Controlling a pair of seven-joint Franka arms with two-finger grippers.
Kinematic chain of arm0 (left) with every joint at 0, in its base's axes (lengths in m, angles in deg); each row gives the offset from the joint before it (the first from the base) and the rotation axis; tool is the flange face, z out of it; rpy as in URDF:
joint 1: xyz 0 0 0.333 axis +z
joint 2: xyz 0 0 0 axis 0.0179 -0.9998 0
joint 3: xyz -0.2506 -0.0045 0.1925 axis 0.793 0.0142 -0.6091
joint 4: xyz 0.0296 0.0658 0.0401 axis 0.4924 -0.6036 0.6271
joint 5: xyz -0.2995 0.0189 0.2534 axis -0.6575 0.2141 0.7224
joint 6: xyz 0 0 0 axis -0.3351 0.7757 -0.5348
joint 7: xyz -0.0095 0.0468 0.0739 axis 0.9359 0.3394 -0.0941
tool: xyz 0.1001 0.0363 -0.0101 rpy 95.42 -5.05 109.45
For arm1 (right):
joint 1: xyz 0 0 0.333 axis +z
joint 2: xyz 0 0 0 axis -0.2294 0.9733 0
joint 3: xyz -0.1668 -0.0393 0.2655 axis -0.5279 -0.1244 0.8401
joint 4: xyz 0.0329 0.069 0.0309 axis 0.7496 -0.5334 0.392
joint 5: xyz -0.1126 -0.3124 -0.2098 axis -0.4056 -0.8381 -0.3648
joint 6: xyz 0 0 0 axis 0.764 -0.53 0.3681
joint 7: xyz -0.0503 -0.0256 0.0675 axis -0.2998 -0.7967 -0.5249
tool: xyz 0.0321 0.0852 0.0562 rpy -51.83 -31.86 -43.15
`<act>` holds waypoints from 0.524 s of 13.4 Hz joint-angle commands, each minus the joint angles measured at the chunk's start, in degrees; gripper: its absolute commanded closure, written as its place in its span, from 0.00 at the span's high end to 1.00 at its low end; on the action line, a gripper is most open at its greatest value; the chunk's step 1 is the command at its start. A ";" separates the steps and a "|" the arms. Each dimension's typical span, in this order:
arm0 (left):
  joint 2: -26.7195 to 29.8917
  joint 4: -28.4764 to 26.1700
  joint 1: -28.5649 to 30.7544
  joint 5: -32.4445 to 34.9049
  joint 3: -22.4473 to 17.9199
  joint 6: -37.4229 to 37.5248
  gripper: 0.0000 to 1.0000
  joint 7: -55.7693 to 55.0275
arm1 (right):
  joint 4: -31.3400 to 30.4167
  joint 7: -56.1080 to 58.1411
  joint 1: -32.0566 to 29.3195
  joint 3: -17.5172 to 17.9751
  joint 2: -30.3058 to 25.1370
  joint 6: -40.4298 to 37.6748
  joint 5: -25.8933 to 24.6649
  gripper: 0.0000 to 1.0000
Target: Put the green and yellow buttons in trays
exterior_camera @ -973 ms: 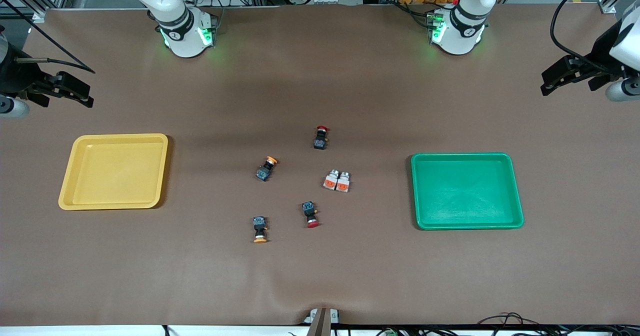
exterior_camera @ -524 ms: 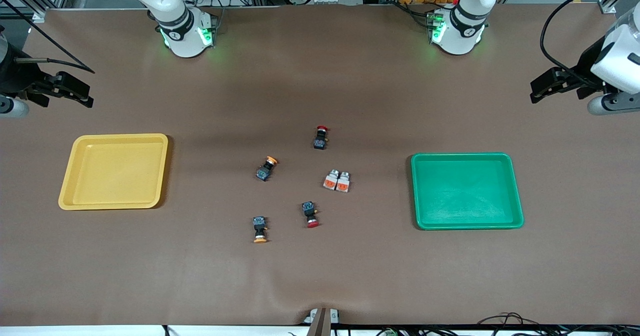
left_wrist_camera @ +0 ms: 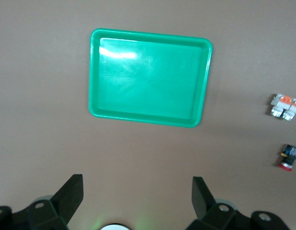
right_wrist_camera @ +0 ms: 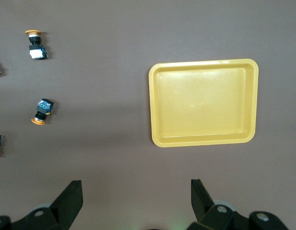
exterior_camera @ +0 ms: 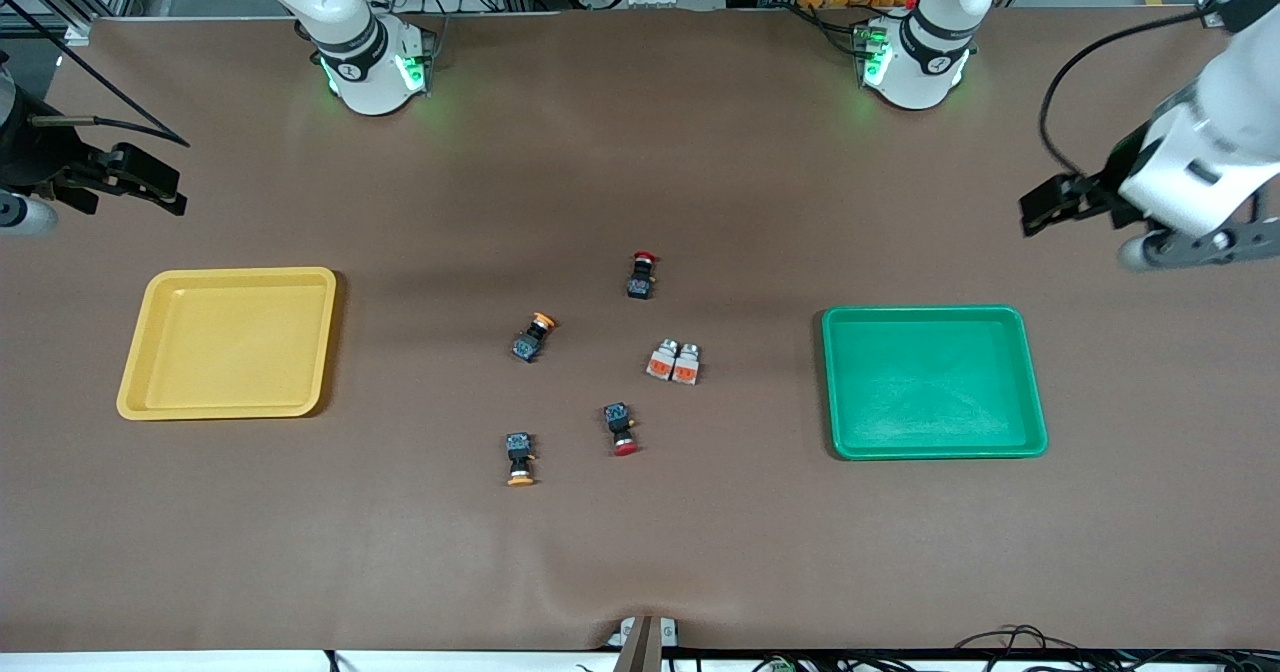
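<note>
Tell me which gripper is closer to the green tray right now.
Left. The left gripper hangs open by the green tray at the left arm's end; the right gripper, also open, waits near the yellow tray.

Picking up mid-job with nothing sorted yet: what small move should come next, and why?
Probably bring the left gripper over the two pale silver-white blocks with orange faces. Its fingers are open and empty, it is up over bare table at the left arm's end, and both the shallow green plastic tray and the shallow yellow plastic tray hold nothing. The right gripper waits.
</note>
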 commanded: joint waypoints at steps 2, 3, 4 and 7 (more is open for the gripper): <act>-5.82 0.59 -0.13 -0.07 5.22 -3.74 1.00 -14.12 | 0.33 -0.57 -0.94 0.48 -0.26 -0.37 0.99 1.00; -7.67 0.42 -0.21 0.01 6.45 -5.40 1.00 -18.26 | 0.33 -0.57 -0.86 0.39 -0.26 -0.37 0.99 1.00; -9.51 -0.19 -1.17 0.45 7.42 -6.90 1.00 -21.52 | 0.33 -0.57 -0.86 0.39 -0.26 -0.37 0.99 1.00; -14.00 -3.88 -5.64 0.01 7.70 -14.97 1.00 -33.02 | 0.24 -0.57 -0.94 0.39 -0.26 -0.46 1.08 1.00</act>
